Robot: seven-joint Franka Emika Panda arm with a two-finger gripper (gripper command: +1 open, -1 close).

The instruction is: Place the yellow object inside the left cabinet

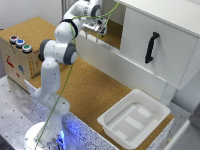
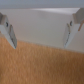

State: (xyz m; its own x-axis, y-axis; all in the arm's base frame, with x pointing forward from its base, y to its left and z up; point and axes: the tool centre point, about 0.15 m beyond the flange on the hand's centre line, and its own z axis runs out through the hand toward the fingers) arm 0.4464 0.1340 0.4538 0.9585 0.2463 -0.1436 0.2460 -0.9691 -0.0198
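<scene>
While the claw hangs just in front of the left cabinet, your job is a clean release and a clean exit. In the wrist view the fingers stand well apart with only white wall and cork floor between them — nothing is clamped. The yellow block shows in the exterior view, on the cabinet floor just behind the claw's right finger; confirm that before you move off. If it is down, lift straight up a little first, then back away toward the arm's base — do not sweep sideways, since the door stands just beside the claw and the cable trails close by. Keep the fingers spread on the way out; a piece that small would likely skid at any brush.
</scene>
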